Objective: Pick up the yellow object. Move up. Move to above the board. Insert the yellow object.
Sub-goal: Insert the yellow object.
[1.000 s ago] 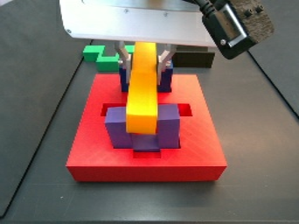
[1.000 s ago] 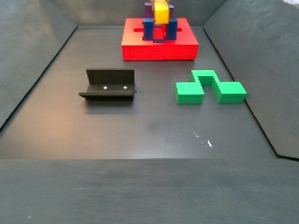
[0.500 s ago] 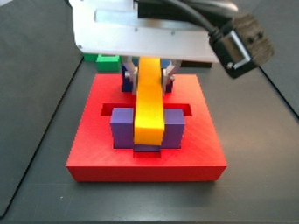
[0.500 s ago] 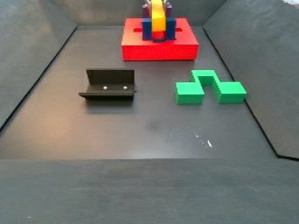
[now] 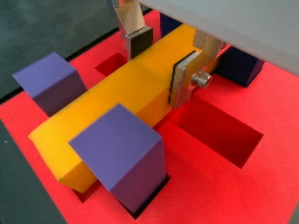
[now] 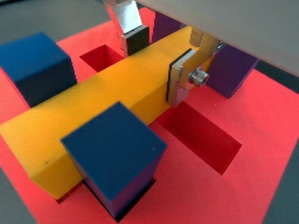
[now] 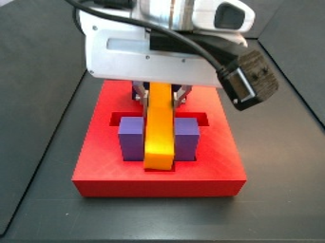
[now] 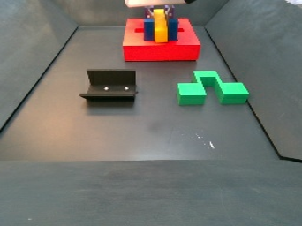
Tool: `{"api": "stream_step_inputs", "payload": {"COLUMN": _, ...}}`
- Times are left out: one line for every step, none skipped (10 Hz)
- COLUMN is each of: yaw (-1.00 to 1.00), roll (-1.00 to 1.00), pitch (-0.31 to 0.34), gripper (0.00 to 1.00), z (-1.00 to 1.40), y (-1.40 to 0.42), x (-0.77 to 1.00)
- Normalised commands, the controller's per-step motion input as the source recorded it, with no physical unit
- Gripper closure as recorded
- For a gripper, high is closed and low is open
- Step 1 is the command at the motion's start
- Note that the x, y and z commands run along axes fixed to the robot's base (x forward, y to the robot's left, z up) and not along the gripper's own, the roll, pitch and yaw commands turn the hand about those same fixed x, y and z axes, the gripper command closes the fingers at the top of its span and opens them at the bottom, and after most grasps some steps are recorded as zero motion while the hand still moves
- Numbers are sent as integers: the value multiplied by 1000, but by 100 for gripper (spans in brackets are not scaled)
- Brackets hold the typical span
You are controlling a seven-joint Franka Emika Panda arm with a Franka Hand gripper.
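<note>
Silver fingers (image 5: 186, 74) with dark pads are clamping the yellow object (image 5: 117, 105) on its two long faces, one plate pressing each side, as both wrist views (image 6: 183, 75) are showing. The gripper (image 5: 162, 57) is sitting low over the board (image 5: 233, 188), its white body filling the upper part of a side view (image 7: 162, 52) and hiding the far half of the bar. The yellow object (image 7: 159, 133) is lying lengthwise along the middle of the red slab, running between pairs of upright posts: a purple post (image 5: 119, 157) is standing just beside it on one flank near its free end, and another purple post (image 5: 49, 80) is standing on the opposite flank. In a wrist view (image 6: 100, 109) the same bar is shading from yellow toward orange at its lower faces, with a blue post (image 6: 114, 153) close against one side. An open rectangular slot (image 5: 222, 131) in the red surface is showing beside the bar. Whether the bar is fully seated in its recess cannot be told. In a side view the board (image 8: 162, 51) is resting at the far end of the dark table (image 8: 154, 132), the gripper (image 8: 160, 11) above it at the frame's upper edge. Well apart from it, nearer the camera, the green zigzag block (image 8: 213, 88) and the fixture (image 8: 109, 86) are standing side by side on the table.
</note>
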Motion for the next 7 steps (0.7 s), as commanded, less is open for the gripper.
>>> {"api": "stream_step_inputs", "payload": {"yaw": 0, "roll": -26, "pitch": -33, "gripper": 100, "z": -174, "y": -66, "x": 0}}
{"api": "stream_step_inputs", "payload": {"yaw": 26, "roll": -34, "pitch": -20, "gripper": 100, "z": -169, "y": -134, "x": 0}}
{"api": "stream_step_inputs", "payload": {"yaw": 0, "roll": 0, "pitch": -36, "gripper": 100, "z": -283, "y": -69, "x": 0}}
{"api": "stream_step_inputs", "payload": {"yaw": 0, "roll": 64, "pitch": 0, "gripper": 100, "z": -320, "y": 0, "x": 0}}
{"api": "stream_step_inputs", "payload": {"yaw": 0, "roll": 126, "pitch": 0, "gripper": 100, "z": -314, "y": 0, "x": 0}}
{"api": "stream_step_inputs", "payload": {"yaw": 0, "roll": 174, "pitch": 33, "gripper": 100, "z": -269, "y": 0, "x": 29}}
{"api": "stream_step_inputs", "payload": {"yaw": 0, "roll": 186, "pitch": 73, "gripper": 100, "z": -226, "y": 91, "x": 140}}
